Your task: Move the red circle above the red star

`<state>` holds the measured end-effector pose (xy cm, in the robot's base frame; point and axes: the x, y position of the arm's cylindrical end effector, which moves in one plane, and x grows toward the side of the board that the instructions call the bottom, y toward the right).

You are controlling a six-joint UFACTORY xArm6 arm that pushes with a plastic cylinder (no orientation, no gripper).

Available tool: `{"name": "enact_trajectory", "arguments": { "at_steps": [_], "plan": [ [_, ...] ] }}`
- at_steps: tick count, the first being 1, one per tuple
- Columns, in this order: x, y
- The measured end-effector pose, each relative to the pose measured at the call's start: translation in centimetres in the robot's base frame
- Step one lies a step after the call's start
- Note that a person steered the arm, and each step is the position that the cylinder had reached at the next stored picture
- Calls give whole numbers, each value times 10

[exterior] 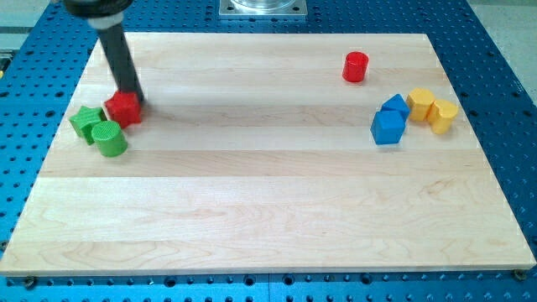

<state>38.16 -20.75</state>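
Observation:
The red circle (356,66) stands near the view's top right on the wooden board (268,201). The red star (123,109) lies far off at the view's left. My tip (132,95) is at the red star's upper right edge, touching or nearly touching it. The dark rod slants up to the view's top left. The tip is far from the red circle.
A green star (86,122) and a green circle (110,138) sit just left of and below the red star. Two blue blocks (389,120) and two yellow blocks (431,109) cluster at the view's right, below the red circle. Blue perforated table surrounds the board.

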Motion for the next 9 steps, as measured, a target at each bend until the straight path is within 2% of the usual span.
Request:
{"name": "enact_trajectory", "arguments": {
  "at_steps": [1,2,3,5,6,7,8,9],
  "plan": [
    [8,-3],
    [-5,69],
    [5,197],
    [-61,377],
    [-102,378],
    [-89,236],
    [-50,76],
    [-38,59]
  ]
}}
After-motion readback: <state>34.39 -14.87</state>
